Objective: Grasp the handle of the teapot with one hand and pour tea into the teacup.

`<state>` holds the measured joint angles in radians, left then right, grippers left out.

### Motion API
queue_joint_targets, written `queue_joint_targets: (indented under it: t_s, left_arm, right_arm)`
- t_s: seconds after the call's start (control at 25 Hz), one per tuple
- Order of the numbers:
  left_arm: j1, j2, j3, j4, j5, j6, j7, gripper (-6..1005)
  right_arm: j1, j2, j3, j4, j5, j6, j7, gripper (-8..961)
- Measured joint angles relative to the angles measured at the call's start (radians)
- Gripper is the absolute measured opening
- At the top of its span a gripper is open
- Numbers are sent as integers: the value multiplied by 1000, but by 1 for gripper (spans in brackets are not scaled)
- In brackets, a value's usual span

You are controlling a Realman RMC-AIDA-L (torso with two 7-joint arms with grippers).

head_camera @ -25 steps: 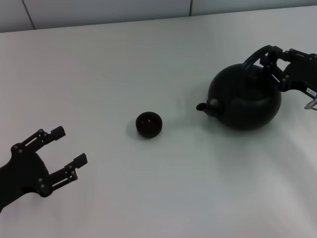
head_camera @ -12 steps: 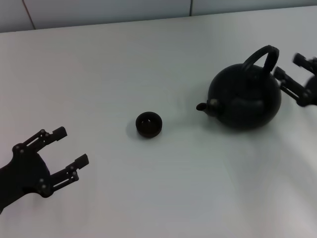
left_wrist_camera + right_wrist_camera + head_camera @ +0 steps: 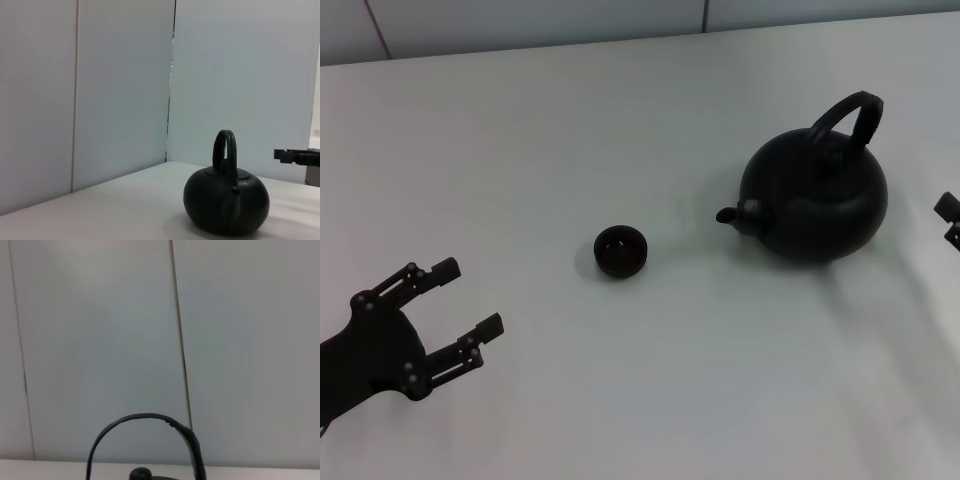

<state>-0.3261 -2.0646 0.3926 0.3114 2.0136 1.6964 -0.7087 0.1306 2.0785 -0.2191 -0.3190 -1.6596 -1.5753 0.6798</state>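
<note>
The matte-black teapot (image 3: 815, 200) stands upright on the white table at the right, its spout pointing left toward the teacup (image 3: 620, 250). Its arched handle (image 3: 848, 115) rises free, with nothing holding it. My right gripper (image 3: 950, 222) is at the right edge, clear of the teapot, with only its open fingertips showing. At the lower left my left gripper (image 3: 468, 297) hovers open and empty, far from the cup. The left wrist view shows the teapot (image 3: 226, 202) with the right gripper (image 3: 296, 156) beside it. In the right wrist view I see the handle (image 3: 145, 418) and the lid knob (image 3: 140, 474).
The white table (image 3: 620, 120) ends at a grey panelled wall (image 3: 520, 20) along the back. Open tabletop lies between the cup and the teapot.
My right gripper has let go of the handle and pulled back to the right edge. The teapot has stayed in place, and the left gripper has barely shifted.
</note>
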Motion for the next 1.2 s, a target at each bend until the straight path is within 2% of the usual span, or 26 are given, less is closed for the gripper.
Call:
queue_joint_targets:
  t_s: [0.28, 0.32, 0.4, 0.44, 0.48, 0.52, 0.56, 0.6, 0.68, 0.72, 0.76, 0.84, 0.92, 1.04, 1.2]
  left_arm:
    - [-1, 1, 0, 0, 1, 2, 0, 802]
    - [-8, 3, 29, 3, 2, 6, -7, 802]
    - [-17, 5, 55, 10, 2, 6, -22, 802]
    - [-27, 8, 85, 18, 3, 6, -44, 802]
    - [-27, 8, 85, 18, 3, 6, -44, 802]
    - [-52, 18, 152, 44, 3, -1, -110, 802]
    - [-62, 21, 171, 59, 5, -3, -135, 802]
    - [-69, 24, 182, 72, 5, -4, -154, 802]
    - [-79, 27, 197, 91, 7, -6, -186, 802]
    - [-105, 36, 226, 137, 19, -7, -261, 802]
    - [-105, 36, 226, 137, 19, -7, -261, 802]
    - [-144, 44, 244, 195, 54, -7, -347, 802]
    - [-144, 44, 244, 195, 54, -7, -347, 802]
    - [-206, 54, 248, 250, 145, 0, -457, 802]
    - [-224, 52, 251, 266, 171, -2, -471, 802]
  right_arm:
    - [-7, -4, -9, -3, -14, -72, 12, 625]
    - [-6, -11, -17, -36, -80, -139, 36, 625]
    - [-3, -14, -18, -57, -116, -160, 51, 625]
    - [19, -19, -18, -139, -247, -205, 127, 625]
    - [19, -19, -18, -139, -247, -205, 127, 625]
    - [50, -21, -18, -224, -362, -230, 202, 625]
    - [50, -21, -18, -224, -362, -230, 202, 625]
    - [88, -20, -18, -306, -454, -246, 264, 625]
    - [108, -18, -18, -342, -499, -252, 287, 625]
    - [155, -15, -18, -404, -572, -261, 326, 625]
    - [155, -15, -18, -404, -572, -261, 326, 625]
    - [204, -17, -22, -447, -644, -264, 356, 625]
    - [227, -18, -34, -473, -680, -265, 370, 625]
    - [241, -16, -55, -509, -695, -265, 387, 625]
    - [248, -14, -68, -523, -697, -266, 393, 625]
